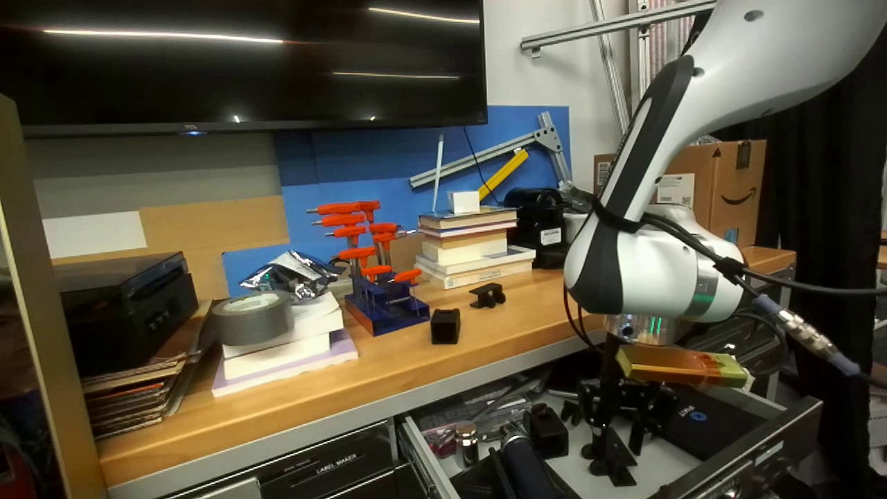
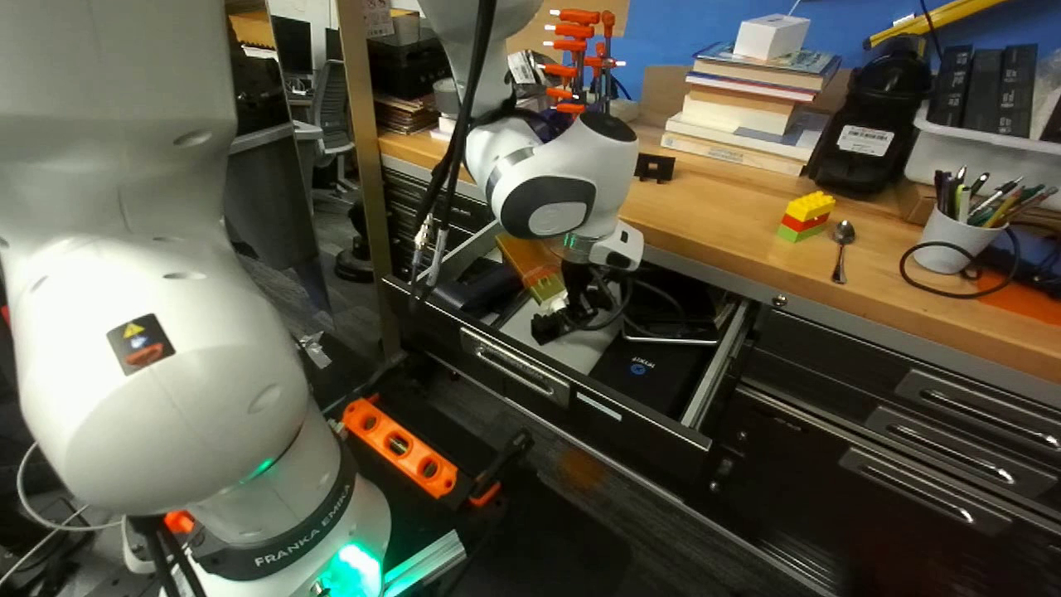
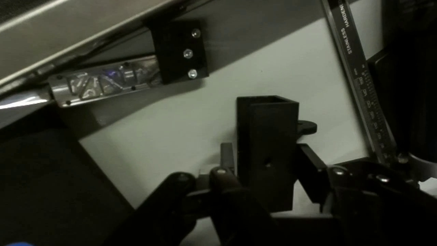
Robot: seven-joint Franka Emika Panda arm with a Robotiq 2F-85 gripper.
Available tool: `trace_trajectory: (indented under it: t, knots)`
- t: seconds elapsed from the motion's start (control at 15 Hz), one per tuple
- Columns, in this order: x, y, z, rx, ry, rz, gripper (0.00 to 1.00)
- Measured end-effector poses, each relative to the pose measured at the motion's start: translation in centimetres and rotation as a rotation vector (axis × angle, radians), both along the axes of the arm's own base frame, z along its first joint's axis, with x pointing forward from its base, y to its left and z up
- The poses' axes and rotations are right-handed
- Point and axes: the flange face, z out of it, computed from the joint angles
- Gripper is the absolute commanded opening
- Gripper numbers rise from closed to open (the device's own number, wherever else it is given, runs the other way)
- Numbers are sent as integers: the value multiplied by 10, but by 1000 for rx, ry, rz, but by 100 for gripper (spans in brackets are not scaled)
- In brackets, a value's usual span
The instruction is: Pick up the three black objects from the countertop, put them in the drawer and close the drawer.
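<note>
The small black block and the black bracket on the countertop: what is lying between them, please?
Only bare wood of the countertop lies between the black block and the black bracket, in an exterior view.

Up top, the big dark screen (image 1: 242,76) catches streaks of light! Below it, in an exterior view, a roll of grey tape (image 1: 253,320) sits on a low pile of books (image 1: 315,326), a silvery bag (image 1: 294,275) just behind. Orange-handled tools (image 1: 357,254) bristle from their blue stand (image 1: 388,315)! Then a taller stack of books (image 1: 468,249), small white box (image 1: 464,202) on top. Further along: toy bricks (image 2: 806,217), yellow over red over green, a spoon (image 2: 843,235) right beside them, and a cup (image 2: 953,236) crammed with pens (image 2: 978,199).
</note>
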Motion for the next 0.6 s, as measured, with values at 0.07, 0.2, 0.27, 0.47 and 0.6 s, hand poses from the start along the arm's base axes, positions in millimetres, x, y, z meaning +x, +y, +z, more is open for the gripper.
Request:
trace_trajectory:
  t: [0.07, 0.2, 0.27, 0.47, 0.6]
  knots:
    - [0, -1, 0, 0, -2, -1, 92]
    - [2, -4, 2, -10, -12, 4, 100]
    - [5, -7, 6, -24, -20, 20, 100]
    - [26, -21, 35, -113, -69, 89, 100]
    - [46, -26, 67, -153, -105, 125, 100]
